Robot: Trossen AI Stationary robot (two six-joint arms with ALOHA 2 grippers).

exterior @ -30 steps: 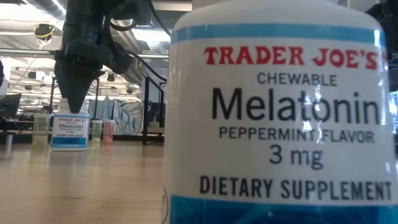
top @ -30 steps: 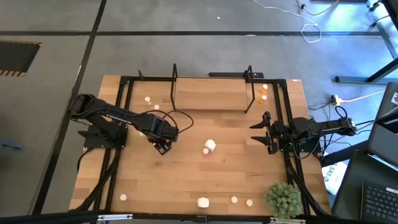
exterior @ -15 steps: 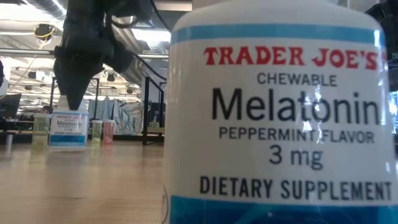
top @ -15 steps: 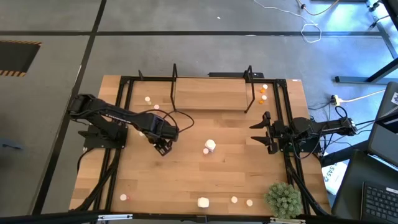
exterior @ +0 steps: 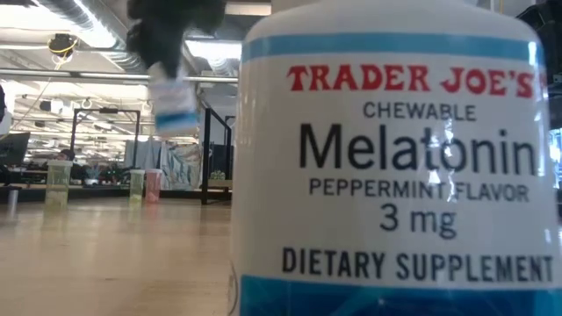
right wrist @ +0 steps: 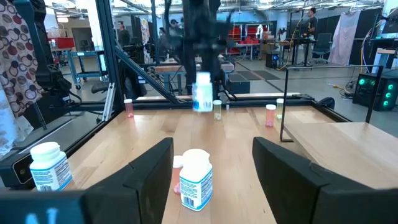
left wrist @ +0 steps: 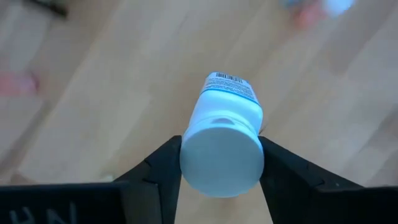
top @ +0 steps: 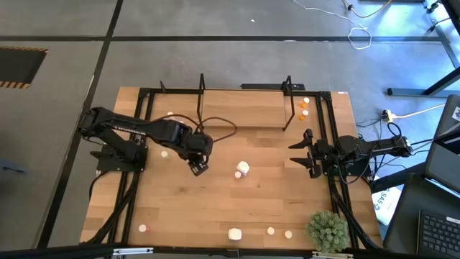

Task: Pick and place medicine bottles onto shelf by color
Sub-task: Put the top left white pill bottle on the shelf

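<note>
left gripper pinches white bottle by its cap, off the table | looks light, hard, smooth; might slip | right gripper open, empty

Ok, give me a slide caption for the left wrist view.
Left gripper holding a white medicine bottle by its cap end, lifted above the wooden table.

Two matte-black jointed arms, looped black cables trailing from each; the left gripper ends in broad, angular black fingers.
</note>
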